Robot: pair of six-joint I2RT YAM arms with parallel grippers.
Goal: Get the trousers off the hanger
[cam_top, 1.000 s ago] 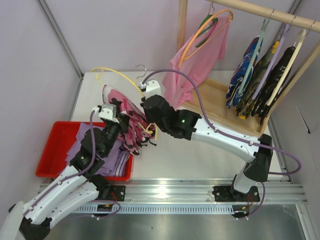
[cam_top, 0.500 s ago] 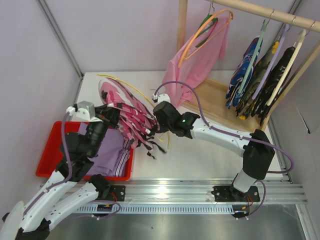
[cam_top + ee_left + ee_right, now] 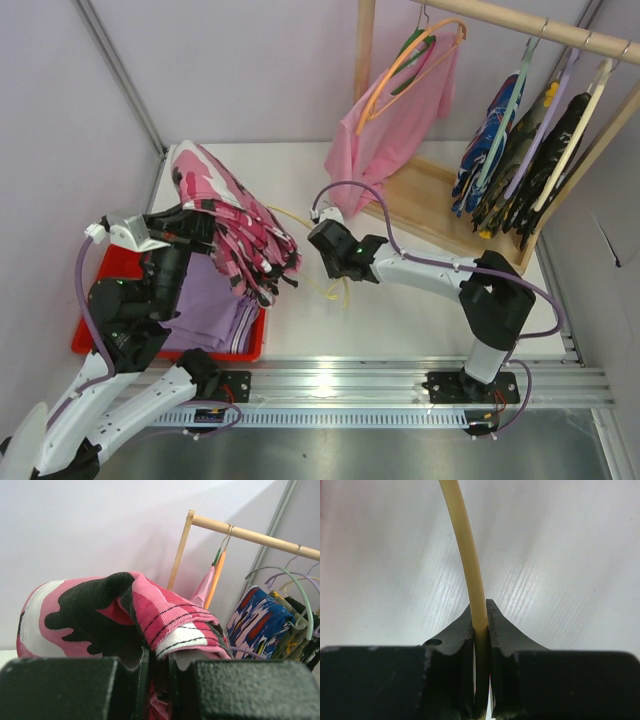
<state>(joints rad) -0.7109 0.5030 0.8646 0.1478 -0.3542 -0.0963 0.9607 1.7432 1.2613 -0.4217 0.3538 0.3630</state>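
The pink camouflage trousers (image 3: 238,222) hang in a bunched bundle over the table's left side, above the bin's edge. My left gripper (image 3: 205,225) is shut on their cloth. In the left wrist view the trousers (image 3: 150,607) bulge over my left gripper (image 3: 159,665). The thin yellow hanger (image 3: 338,290) lies low by the table's middle, apart from the trousers. My right gripper (image 3: 331,270) is shut on it. The right wrist view shows the hanger (image 3: 465,555) clamped in my right gripper (image 3: 480,611), close above the white table.
A red bin (image 3: 105,300) holding folded lilac cloth (image 3: 215,305) sits at the near left. A wooden rack (image 3: 430,200) at the back right carries a plain pink garment (image 3: 400,115) on an orange hanger and several dark patterned garments (image 3: 530,150).
My left gripper has pulled the trousers up and to the left, off the hanger. My right gripper has drawn the hanger down and toward the table's middle.
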